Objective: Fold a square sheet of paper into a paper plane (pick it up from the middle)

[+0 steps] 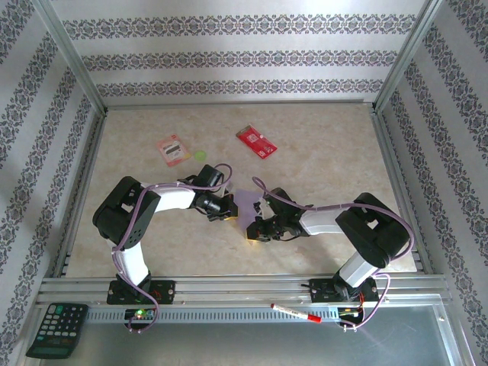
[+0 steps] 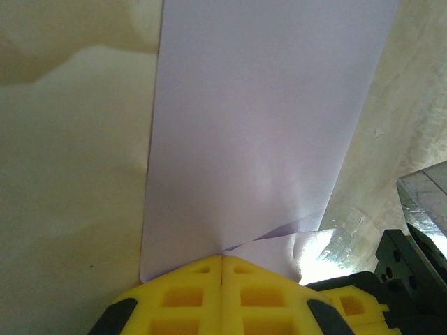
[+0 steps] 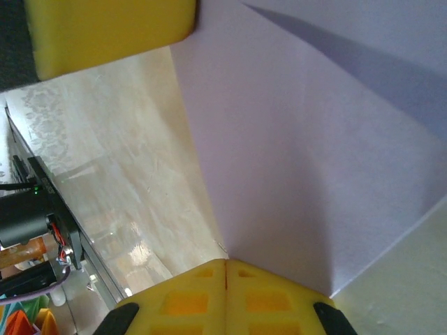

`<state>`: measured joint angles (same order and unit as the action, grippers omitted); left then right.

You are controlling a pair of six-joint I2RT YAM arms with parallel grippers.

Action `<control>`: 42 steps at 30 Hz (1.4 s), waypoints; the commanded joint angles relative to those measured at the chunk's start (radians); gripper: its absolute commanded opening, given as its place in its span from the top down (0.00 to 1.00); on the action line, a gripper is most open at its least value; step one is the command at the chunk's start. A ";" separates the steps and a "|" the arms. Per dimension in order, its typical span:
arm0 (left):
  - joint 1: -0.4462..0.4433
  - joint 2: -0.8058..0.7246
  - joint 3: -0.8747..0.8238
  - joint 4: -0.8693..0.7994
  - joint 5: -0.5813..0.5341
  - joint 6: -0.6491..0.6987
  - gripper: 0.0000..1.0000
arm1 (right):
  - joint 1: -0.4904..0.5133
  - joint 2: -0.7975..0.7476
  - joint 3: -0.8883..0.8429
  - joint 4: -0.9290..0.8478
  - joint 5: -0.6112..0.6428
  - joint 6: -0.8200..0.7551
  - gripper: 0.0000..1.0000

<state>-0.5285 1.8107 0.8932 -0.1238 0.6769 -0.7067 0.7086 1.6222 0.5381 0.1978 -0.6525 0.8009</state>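
Lilac paper (image 1: 246, 203) is lying between the two arms in the top view, on the middle of the table (image 1: 328, 160). The left gripper (image 1: 229, 212) and the right gripper (image 1: 255, 235) are meeting it from opposite sides. A red card (image 1: 256, 142) and a pink packet (image 1: 172, 149) are lying well apart from it, farther back. The arms are covering much of the paper here, so its outline is hard to read.

In the left wrist view, the left gripper (image 2: 222, 259) is showing its yellow fingers pressed together, clamping the near edge of the paper (image 2: 258, 125). A small flap is curling up beside the grip. The dark part at the lower right is cut off and hard to identify.

In the right wrist view, the right gripper (image 3: 225, 264) is likewise pinching the paper (image 3: 314, 160), jaws together. A diagonal shadow is crossing the paper, probably a fold or a bend. A yellow finger (image 3: 112, 35) of the other arm is gripping the far corner.

Folding seems to be at an early stage, with no dart shape visible yet. The next move is probably calling for the left arm to be travelling toward the right gripper while the right one stays put, laying one edge over and pressing a crease without tearing the thin paper.
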 commanded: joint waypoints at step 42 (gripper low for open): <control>-0.035 -0.014 -0.099 0.098 -0.002 -0.177 1.00 | -0.023 0.039 -0.058 -0.208 0.070 -0.071 1.00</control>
<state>-0.6056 1.7668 0.7849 0.0086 0.7200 -0.9260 0.6956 1.6222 0.5243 0.2089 -0.6636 0.7628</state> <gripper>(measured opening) 0.049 0.040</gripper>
